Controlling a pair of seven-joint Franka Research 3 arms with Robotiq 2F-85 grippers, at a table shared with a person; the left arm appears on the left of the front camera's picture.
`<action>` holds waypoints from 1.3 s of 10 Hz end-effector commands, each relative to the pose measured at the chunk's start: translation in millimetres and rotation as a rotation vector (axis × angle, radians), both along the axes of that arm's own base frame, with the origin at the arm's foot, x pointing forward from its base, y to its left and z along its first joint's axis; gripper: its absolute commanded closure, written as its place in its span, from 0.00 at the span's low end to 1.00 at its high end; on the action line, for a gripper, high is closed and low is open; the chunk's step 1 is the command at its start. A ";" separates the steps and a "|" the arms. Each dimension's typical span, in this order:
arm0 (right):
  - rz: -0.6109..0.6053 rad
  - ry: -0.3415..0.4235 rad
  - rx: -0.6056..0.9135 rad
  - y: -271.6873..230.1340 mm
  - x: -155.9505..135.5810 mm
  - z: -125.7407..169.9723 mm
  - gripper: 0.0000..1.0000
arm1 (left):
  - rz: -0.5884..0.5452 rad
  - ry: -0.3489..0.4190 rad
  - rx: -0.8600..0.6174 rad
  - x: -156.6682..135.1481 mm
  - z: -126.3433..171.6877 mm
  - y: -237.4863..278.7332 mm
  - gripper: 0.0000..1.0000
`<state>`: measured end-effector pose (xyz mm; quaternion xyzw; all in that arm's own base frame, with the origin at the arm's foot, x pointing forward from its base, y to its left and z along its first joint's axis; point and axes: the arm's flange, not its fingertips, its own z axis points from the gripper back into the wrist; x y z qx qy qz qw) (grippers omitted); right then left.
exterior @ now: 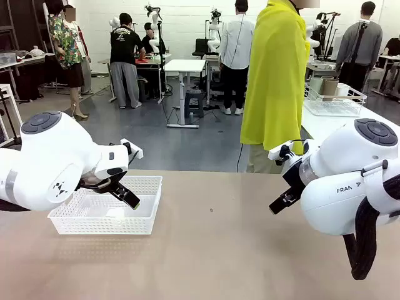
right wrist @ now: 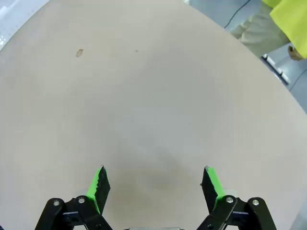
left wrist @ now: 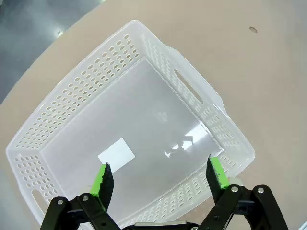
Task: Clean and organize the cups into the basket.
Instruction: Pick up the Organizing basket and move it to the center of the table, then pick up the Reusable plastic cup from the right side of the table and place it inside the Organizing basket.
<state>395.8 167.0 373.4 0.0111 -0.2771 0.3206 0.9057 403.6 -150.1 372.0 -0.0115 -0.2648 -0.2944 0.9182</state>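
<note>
Left pincer (left wrist: 158,167) wide open, holds nothing, hangs over the near rim of the basket (left wrist: 96,62). In the front view the left pincer (exterior: 128,197) sits at 9 o'clock, tip inside the basket (exterior: 100,228) outline. The basket holds nothing but a blank white label (left wrist: 116,152) on its floor. Right pincer (right wrist: 154,170) wide open, nothing in it, over bare table (right wrist: 144,96); in the front view it is at 3 o'clock (exterior: 281,201). Table (exterior: 206,250) tan, free from centre to the 12 o'clock edge, one small dark speck (exterior: 210,210). "FRA" lettering (exterior: 345,189) on the right arm. Person in a yellow top (exterior: 275,81) beyond the far edge at 1 o'clock. Cups (exterior: 329,87) stand in a white wire basket (exterior: 334,106) on another table at 2 o'clock.
</note>
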 end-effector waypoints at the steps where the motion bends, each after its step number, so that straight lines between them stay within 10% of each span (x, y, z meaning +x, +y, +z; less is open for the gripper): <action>1: 0.000 0.000 0.000 0.0 0.0 0.0 0.00 | 0.000 0.000 0.000 0.0 0.0 0.0 0.00; 13: 0.000 0.000 0.000 0.0 0.0 0.0 0.00 | 0.000 0.000 0.000 0.0 0.0 0.0 0.00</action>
